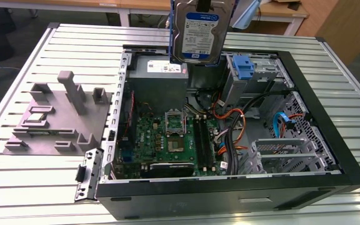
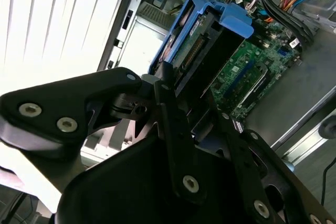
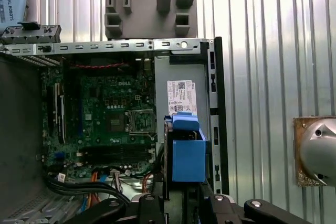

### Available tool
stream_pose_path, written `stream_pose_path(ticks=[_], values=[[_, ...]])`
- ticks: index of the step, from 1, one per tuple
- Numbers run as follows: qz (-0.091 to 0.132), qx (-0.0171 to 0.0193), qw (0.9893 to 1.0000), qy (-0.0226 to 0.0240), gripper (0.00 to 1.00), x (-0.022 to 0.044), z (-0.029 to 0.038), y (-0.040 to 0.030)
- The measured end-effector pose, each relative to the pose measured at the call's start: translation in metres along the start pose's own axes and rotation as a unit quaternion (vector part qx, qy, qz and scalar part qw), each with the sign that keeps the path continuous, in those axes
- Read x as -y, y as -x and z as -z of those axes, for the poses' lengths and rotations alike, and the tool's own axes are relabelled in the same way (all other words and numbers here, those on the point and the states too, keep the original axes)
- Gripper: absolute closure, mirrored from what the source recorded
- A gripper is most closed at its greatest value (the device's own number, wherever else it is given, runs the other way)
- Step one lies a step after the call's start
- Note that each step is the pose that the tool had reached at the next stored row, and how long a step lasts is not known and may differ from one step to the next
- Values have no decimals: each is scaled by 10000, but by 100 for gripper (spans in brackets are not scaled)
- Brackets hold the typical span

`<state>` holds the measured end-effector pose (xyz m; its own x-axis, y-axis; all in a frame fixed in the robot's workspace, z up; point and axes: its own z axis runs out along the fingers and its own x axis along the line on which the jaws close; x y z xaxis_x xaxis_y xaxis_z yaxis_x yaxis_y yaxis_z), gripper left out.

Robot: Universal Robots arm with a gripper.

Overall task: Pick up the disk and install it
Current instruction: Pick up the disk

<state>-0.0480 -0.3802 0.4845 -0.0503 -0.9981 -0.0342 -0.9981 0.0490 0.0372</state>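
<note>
Colours and patterns noted.
The disk (image 1: 200,35) is silver with a blue-and-white label and blue rails; motherboard (image 1: 146,136) green; case (image 1: 230,192) black; worktop (image 1: 36,187) pale silver, ribbed; fixture (image 1: 55,117) grey.

Disk (image 1: 196,33): silver hard drive, blue-and-white label, blue rails along its edges.
Pose: upright, label side facing the exterior view.
Place: top centre of frame, raised above the open computer case (image 1: 230,187).
</note>
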Motion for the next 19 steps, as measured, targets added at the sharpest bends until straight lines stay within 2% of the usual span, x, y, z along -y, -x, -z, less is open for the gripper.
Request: stream_pose_path(ticks=[19], values=[[0, 0, 10000, 0, 65, 4, 3, -88]])
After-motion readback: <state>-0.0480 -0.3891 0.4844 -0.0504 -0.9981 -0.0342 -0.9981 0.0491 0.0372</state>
